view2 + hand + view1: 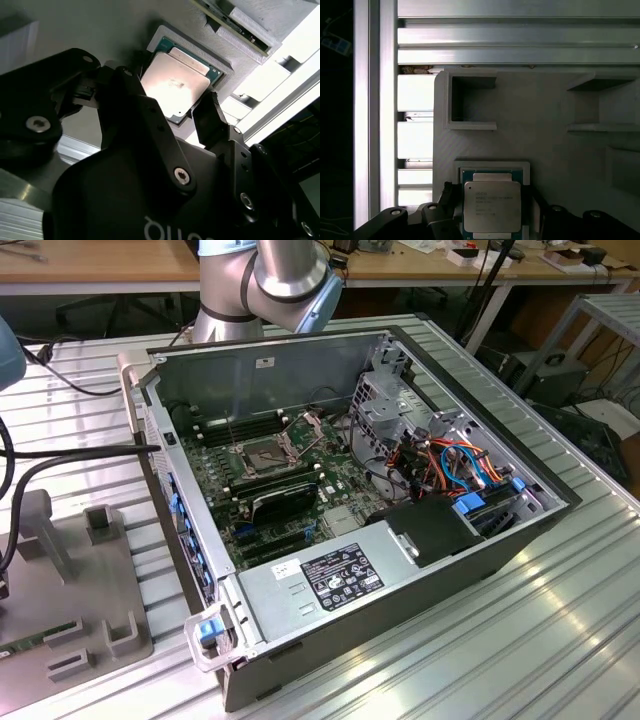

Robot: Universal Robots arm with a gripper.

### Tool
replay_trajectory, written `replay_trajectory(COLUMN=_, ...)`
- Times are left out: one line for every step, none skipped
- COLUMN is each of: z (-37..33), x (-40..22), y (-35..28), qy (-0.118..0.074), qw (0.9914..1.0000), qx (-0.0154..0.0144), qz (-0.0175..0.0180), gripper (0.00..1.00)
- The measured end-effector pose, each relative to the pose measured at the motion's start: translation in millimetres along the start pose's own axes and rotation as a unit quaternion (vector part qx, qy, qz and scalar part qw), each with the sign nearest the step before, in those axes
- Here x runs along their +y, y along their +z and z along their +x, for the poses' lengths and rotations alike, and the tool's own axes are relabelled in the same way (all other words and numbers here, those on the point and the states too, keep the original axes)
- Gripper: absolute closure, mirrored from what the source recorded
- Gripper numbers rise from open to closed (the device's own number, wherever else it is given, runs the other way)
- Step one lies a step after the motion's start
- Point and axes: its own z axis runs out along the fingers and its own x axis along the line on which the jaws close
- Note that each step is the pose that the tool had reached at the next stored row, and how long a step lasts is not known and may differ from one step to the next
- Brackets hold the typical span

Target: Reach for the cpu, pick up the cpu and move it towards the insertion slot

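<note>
CPU (175,80): flat in its grey holder (545,145), between the fingers in both wrist views.
Hand (174,92): open, one finger at each side of the CPU, holding nothing.
Insertion slot (262,452): inside the computer case (290,365), slightly to the exterior view's left of centre.

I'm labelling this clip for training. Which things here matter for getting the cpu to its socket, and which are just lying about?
Job in hand:
cpu, seated in its grey holder
gripper, open, astride the cpu
insertion slot on the motherboard

Just lying about:
black heatsink
power supply
coloured cables
</note>
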Motion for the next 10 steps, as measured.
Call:
replay_trajectory(z=0.0, x=0.0, y=0.0, qy=0.0, qw=1.0, qx=0.0, qz=0.0, gripper=0.33)
replay_trajectory(z=0.0, x=-0.1, y=0.0, qy=0.0, qw=1.0, qx=0.0, qz=0.0, gripper=0.33)
replay_trajectory(z=0.0, x=-0.1, y=0.0, qy=0.0, qw=1.0, qx=0.0, qz=0.0, gripper=0.33)
replay_trajectory(z=0.0, x=-0.1, y=0.0, qy=0.0, qw=1.0, qx=0.0, qz=0.0, gripper=0.42)
replay_trajectory(z=0.0, x=-0.1, y=0.0, qy=0.0, qw=1.0, qx=0.0, qz=0.0, gripper=0.42)
replay_trajectory(z=0.0, x=-0.1, y=0.0, qy=0.0, qw=1.0, qx=0.0, qz=0.0, gripper=0.42)
replay_trajectory(z=0.0, x=-0.1, y=0.0, qy=0.0, qw=1.0, qx=0.0, qz=0.0, gripper=0.42)
replay_trajectory(z=0.0, x=-0.2, y=-0.1, qy=0.0, qw=1.0, qx=0.0001, qz=0.0001, gripper=0.42)
replay_trajectory(z=0.0, x=-0.2, y=-0.1, qy=0.0, qw=1.0, qx=0.0001, qz=0.0, gripper=0.43)
replay_trajectory(z=0.0, x=-0.1, y=0.0, qy=0.0, qw=1.0, qx=0.0, qz=0.0, gripper=0.43)
